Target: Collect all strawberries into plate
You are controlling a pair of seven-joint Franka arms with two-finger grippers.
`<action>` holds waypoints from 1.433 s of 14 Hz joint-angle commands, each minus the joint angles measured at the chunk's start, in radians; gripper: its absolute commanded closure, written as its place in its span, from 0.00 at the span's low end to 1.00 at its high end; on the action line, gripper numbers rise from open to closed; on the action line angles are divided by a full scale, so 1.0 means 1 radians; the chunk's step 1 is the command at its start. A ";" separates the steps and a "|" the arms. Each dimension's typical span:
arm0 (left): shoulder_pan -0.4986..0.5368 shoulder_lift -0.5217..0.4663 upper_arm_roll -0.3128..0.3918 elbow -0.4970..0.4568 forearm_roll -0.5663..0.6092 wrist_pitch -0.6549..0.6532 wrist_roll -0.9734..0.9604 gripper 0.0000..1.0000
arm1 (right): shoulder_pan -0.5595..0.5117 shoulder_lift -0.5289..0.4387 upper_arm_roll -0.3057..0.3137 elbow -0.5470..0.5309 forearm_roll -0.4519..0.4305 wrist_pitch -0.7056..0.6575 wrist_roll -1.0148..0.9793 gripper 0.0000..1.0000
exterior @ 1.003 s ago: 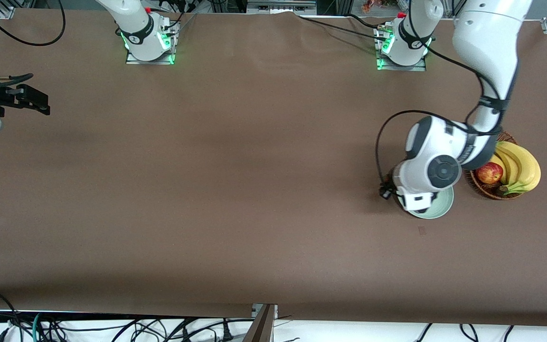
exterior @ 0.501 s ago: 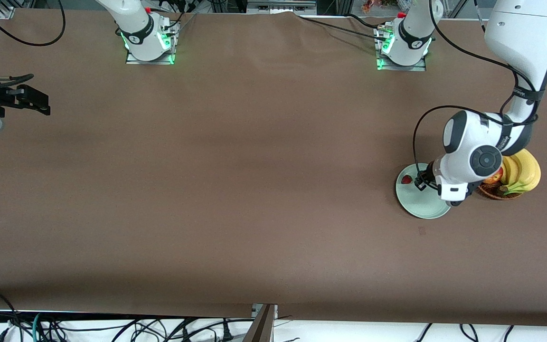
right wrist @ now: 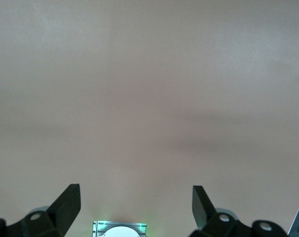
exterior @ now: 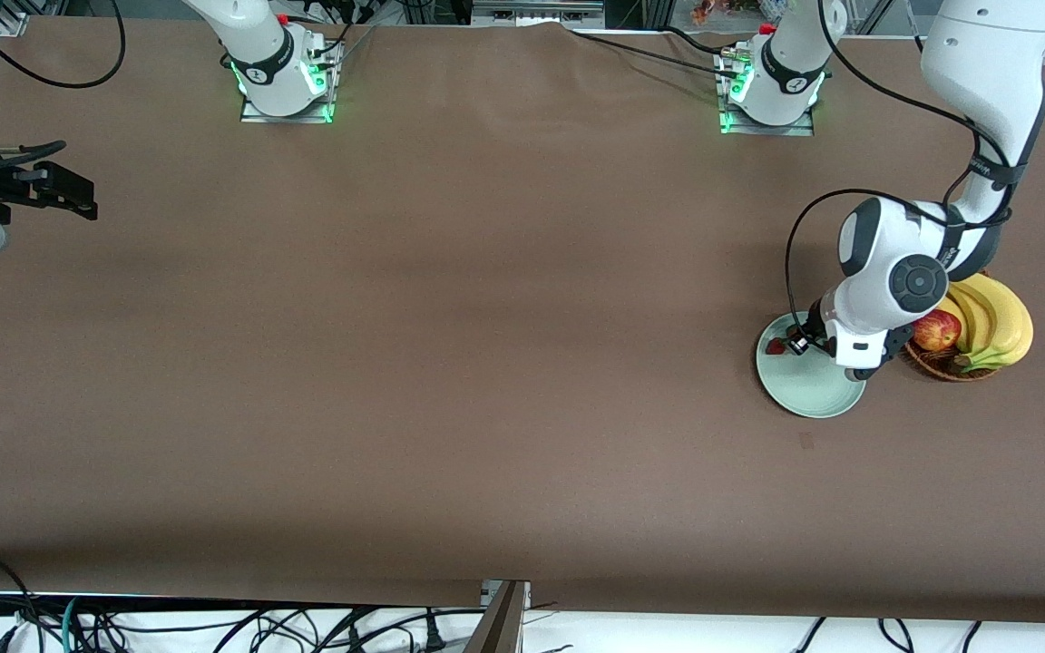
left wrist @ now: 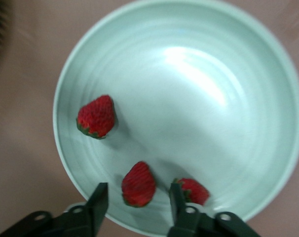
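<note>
The pale mint-green plate lies near the left arm's end of the table, beside a basket. Three red strawberries lie in it: one apart, one and one close to the rim. In the front view only one strawberry and part of another show; the wrist covers the rest. My left gripper hangs low over the plate's rim, open, its fingers on either side of the middle strawberry with a gap at each side. My right gripper waits open over bare table at the right arm's end.
A brown wicker basket with a red-yellow apple and bananas stands right beside the plate, toward the left arm's end. The left arm's black cable loops above the plate. The brown table stretches wide toward the right arm.
The left wrist has swung from over the plate toward the basket, uncovering most of the plate, one strawberry and part of another. In the last half second it shifted only slightly. The right arm stayed still.
</note>
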 commanded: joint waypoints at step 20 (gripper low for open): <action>-0.005 -0.452 0.107 0.344 -0.147 -1.026 0.727 0.00 | -0.004 -0.006 0.004 -0.001 0.029 0.007 0.052 0.00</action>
